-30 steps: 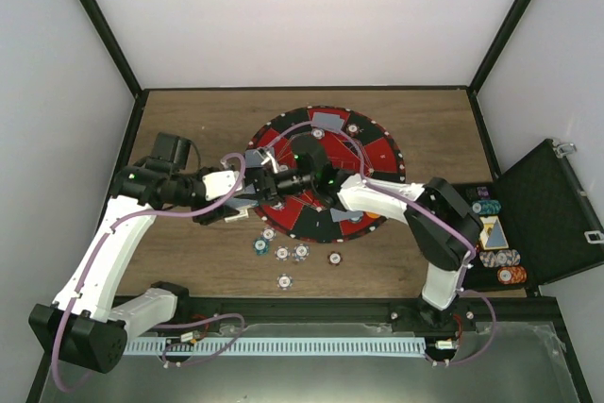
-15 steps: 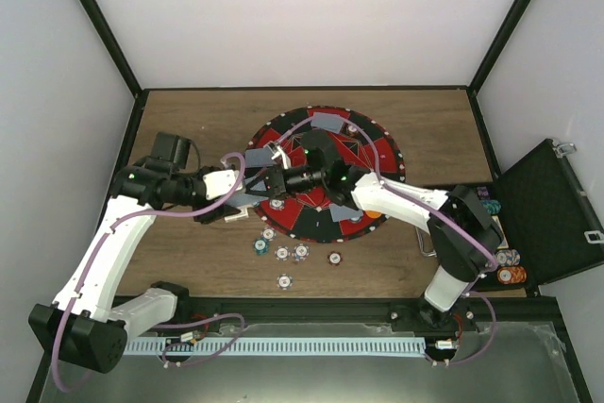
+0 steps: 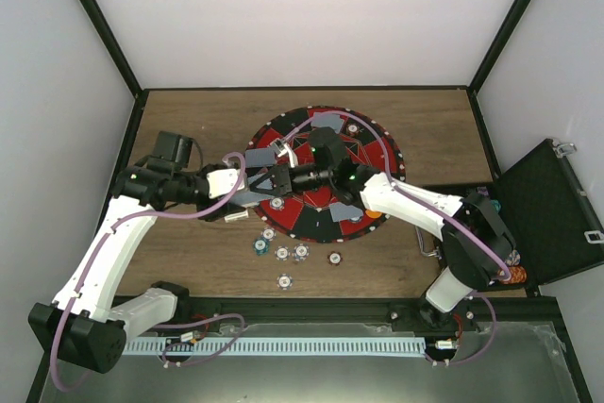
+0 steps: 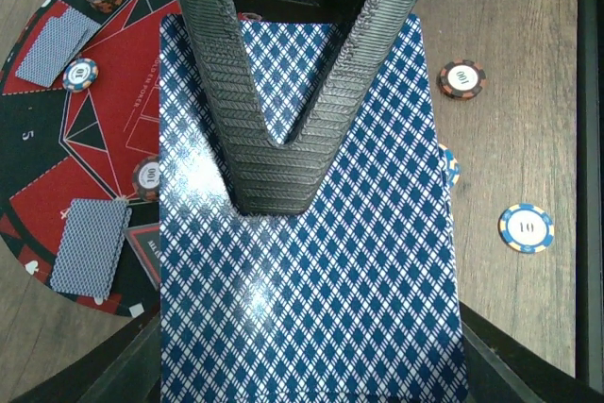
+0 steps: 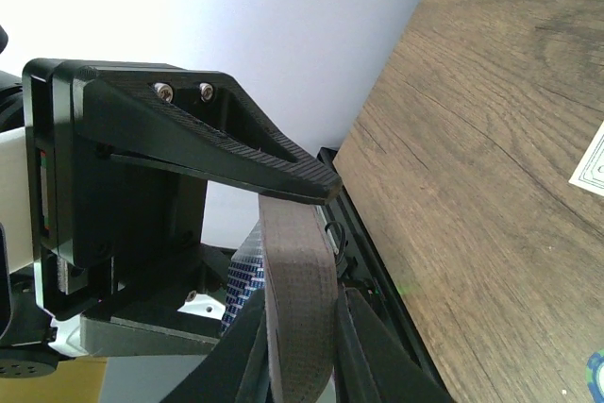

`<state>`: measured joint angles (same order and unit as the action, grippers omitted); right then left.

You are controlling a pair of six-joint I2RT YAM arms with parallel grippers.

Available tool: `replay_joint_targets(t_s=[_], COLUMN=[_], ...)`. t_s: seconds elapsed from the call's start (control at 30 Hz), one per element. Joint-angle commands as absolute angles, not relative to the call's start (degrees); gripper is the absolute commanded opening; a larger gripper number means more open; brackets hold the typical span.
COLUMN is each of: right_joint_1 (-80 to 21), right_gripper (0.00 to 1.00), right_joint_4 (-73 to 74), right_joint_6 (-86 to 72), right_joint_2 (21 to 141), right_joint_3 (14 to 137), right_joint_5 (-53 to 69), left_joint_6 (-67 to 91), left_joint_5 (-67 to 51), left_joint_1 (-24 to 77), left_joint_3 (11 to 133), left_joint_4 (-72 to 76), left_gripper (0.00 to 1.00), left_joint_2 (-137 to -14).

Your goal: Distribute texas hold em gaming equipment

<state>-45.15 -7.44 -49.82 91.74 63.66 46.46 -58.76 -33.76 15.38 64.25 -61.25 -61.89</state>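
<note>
Playing cards (image 4: 311, 309), blue-diamond backs up, sit stacked in the left gripper (image 4: 274, 191), whose fingers are clamped tight across the stack at the nine o'clock rim of the mat (image 3: 377, 153). Thin, light, glossy and bendy, they likely slide on each other. A top card is best pinched lightly at its free edge and drawn off flat, lest two come away. The right gripper (image 5: 307, 197) reaches in from three o'clock, tips nearly together beside a patterned edge; whether it grips a card I cannot tell. Loose poker chips (image 3: 282, 253) lie off the mat at seven o'clock.
</note>
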Motion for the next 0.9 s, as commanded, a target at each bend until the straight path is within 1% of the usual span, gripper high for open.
replay_joint_targets(t_s=[0.0,0.07,0.17,0.37,0.4,0.47,0.5,0.53,0.73,0.8,0.87], right_joint_1=[-41.8,-41.9,-41.8,-41.8,-41.8,-41.9,-41.8,-41.8,-40.5,-38.7,-36.1], right_gripper=[0.14,0.18,0.28,0.34,0.32,0.19,0.14,0.12,0.04,0.01,0.01], right_joint_4=[0.0,-0.5,-1.0,-2.3,-2.7,-3.1,-3.3,-3.3,-1.5,-0.5,0.0], right_joint_6=[-47.6,-48.0,-48.5,-49.5,-49.7,-50.3,-50.5,-50.7,-50.2,-49.7,-49.5], right_joint_2=[91.0,91.2,91.6,91.9,91.9,91.5,91.3,91.1,88.5,86.7,84.2], right_joint_3=[61.6,61.5,61.7,61.3,61.2,60.9,60.9,60.9,60.2,58.4,55.7], right_joint_5=[43.9,44.1,44.7,45.5,45.6,45.5,45.4,45.3,45.1,45.5,46.4], left_joint_6=[-58.9,-58.7,-58.7,-58.7,-58.8,-58.6,-58.6,-58.7,-58.9,-59.2,-59.4], left_joint_5=[-31.8,-31.9,-31.8,-31.5,-31.5,-31.4,-31.4,-31.4,-30.8,-30.4,-30.1], left_joint_1=[14.2,14.2,14.2,14.2,14.2,14.2,14.2,14.2,14.2,14.2,14.2], left_joint_3=[64.4,64.4,64.5,64.4,64.4,64.4,64.3,64.1,64.0,63.8,63.5], left_joint_4=[-62.8,-62.7,-62.7,-62.7,-62.6,-62.5,-62.6,-62.5,-62.5,-62.4,-62.4], left_gripper=[0.04,0.04,0.04,0.04,0.04,0.04,0.04,0.04,0.04,0.04,0.04], left_joint_2=[-60.7,-60.7,-60.7,-60.8,-60.8,-60.8,-60.7,-60.7,-60.7,-60.6,-60.5])
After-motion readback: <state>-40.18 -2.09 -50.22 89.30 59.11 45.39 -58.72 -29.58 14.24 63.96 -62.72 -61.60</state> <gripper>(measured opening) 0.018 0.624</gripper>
